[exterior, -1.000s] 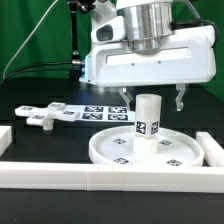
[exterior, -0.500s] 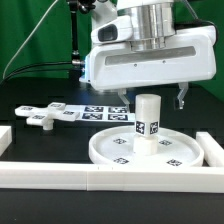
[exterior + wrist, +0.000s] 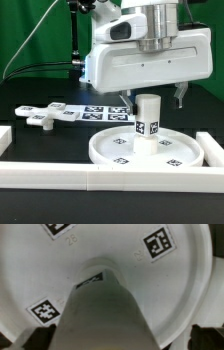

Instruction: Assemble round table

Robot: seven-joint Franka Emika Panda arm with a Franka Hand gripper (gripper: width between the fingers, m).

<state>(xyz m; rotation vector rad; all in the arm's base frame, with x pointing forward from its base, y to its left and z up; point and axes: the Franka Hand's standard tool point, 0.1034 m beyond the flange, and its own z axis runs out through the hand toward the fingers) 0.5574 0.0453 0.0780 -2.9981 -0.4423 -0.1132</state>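
Two fingers (image 3: 123, 101) of the gripper (image 3: 152, 100) hang spread wide. Reading the exterior view as a clock face centred on the leg (image 3: 148, 118), you have one finger at nine o'clock of its top and the other at three o'clock. Neither touches it, so your pincer holds nothing.

The leg stands upright near the middle of the round disc (image 3: 110, 148), which lies flat on the black table (image 3: 50, 150). Whether the leg is fixed into the disc or only standing on it, you cannot tell. Small tags (image 3: 142, 127) show on the leg's side, with more on the disc's face.

From the disc, look to about ten o'clock: the cross-shaped foot piece (image 3: 42, 117) lies flat there, well apart from the disc. The marker board (image 3: 92, 111) lies between them, towards eleven o'clock. White bars (image 3: 100, 178) edge the work area at six, three and nine o'clock.

Your wrist view looks straight down the leg (image 3: 105, 308) onto the disc (image 3: 40, 269). Both dark fingertips (image 3: 35, 339) sit clear of the leg's sides.
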